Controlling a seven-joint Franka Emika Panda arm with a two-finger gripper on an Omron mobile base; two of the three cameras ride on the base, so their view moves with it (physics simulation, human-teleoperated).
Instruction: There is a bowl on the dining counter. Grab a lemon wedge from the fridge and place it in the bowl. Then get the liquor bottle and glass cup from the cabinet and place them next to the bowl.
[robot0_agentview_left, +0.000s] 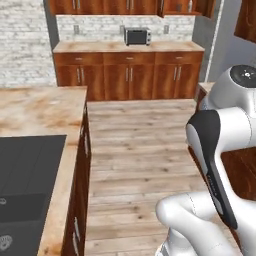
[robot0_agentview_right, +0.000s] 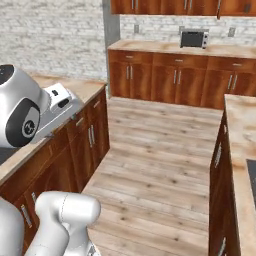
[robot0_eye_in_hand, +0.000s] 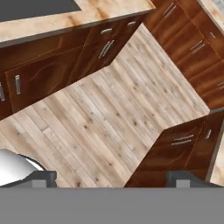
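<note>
The white arm (robot0_agentview_left: 210, 150) stands folded in a kitchen aisle, its gripper (robot0_eye_in_hand: 111, 177) spread wide and holding nothing.

In the hand view the two dark fingertips (robot0_eye_in_hand: 43, 177) stand far apart over the plank floor (robot0_eye_in_hand: 109, 113). The dining counter (robot0_agentview_left: 35, 110) with its beige marbled top lies at the left of the left base view, carrying a dark sink (robot0_agentview_left: 25, 170). A toaster oven (robot0_agentview_left: 137, 36) sits on the far wall counter (robot0_agentview_left: 100, 46).

Matt wood-plank floor (robot0_agentview_left: 140, 150), glossy reddish wood base cabs (robot0_agentview_left: 130, 75), marbled stone counter (robot0_agentview_left: 40, 110).
</note>
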